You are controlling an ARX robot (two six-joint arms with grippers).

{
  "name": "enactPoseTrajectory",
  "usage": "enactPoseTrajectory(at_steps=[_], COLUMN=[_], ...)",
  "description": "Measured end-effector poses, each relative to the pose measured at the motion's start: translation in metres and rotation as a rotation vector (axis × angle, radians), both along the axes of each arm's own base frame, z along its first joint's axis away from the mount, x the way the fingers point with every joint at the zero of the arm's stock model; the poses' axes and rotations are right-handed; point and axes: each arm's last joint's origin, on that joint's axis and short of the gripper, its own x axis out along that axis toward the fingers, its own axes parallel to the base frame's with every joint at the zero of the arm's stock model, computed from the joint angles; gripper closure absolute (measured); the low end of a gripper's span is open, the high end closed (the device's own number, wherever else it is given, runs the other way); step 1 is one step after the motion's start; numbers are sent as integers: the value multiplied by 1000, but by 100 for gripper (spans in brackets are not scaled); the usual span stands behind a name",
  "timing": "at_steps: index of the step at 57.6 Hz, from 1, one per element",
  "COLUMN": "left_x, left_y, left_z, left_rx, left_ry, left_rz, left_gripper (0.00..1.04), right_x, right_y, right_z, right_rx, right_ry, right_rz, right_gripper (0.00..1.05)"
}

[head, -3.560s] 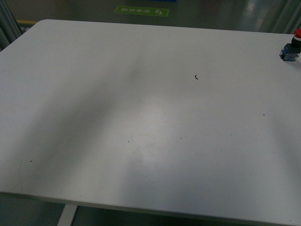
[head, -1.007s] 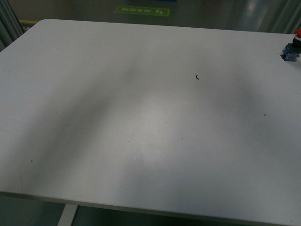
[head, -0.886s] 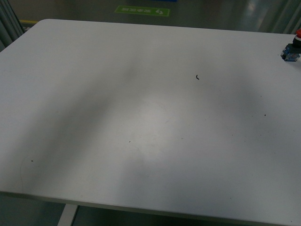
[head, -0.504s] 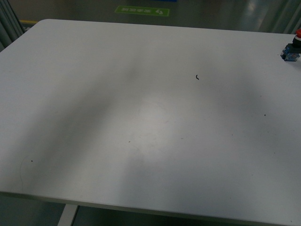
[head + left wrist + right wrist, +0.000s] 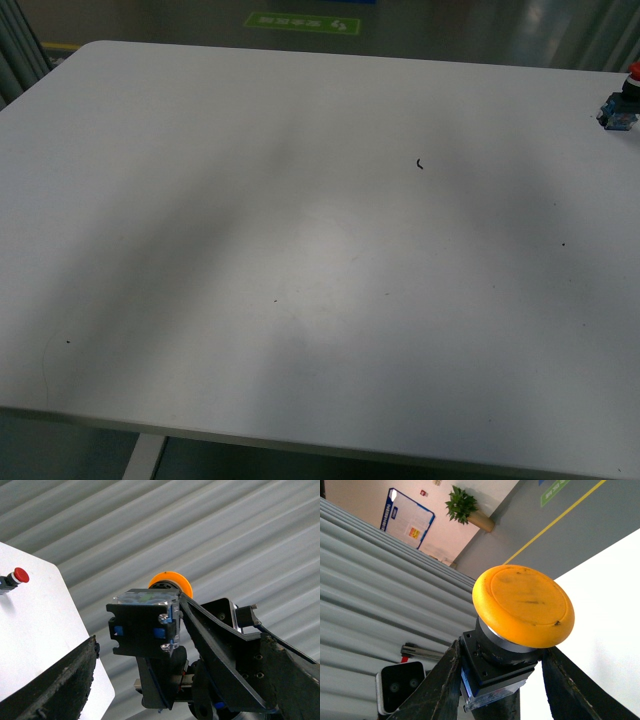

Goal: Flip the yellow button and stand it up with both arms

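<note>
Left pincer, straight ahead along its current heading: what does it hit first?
Likely the yellow button. Its blue-and-black block shows between the spread fingers of the left pincer, held by the right pincer. Depth is unclear, so the gap to it cannot be judged.

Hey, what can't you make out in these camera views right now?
- Right wrist view: the cap of the yellow button covers much of its body, held in the right gripper.
- Left wrist view: both of the left gripper's fingers show, spread open, but the gap to the yellow button is unclear.
- Front view: both arms and the yellow button are out of frame; the red button is cut by the right edge.
</note>
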Motion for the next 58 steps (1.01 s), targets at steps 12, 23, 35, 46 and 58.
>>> enactPoseTrajectory(at_steps=[12, 23, 35, 46, 58], left_x=[-34, -81, -128, -154, -180], left_y=[26, 75, 99, 113, 122], left_z=[-14, -33, -53, -62, -70], left_rx=[540, 983, 1069, 1078, 1084], left_ry=[-56, -271, -331, -331, -333], left_rz=[983, 1199, 1162, 1174, 1170], left_gripper=[38, 72, 101, 101, 101], right_x=[4, 3, -8, -17, -31], right_y=[-3, -10, -17, -25, -37], right_z=[-5, -7, -11, -10, -15], right_rx=[-59, -71, -100, -126, -160], right_ry=[-8, -10, -14, -31, -38], right_rz=[-4, -27, -41, -62, -100], right_gripper=[66, 66, 66, 66, 66])
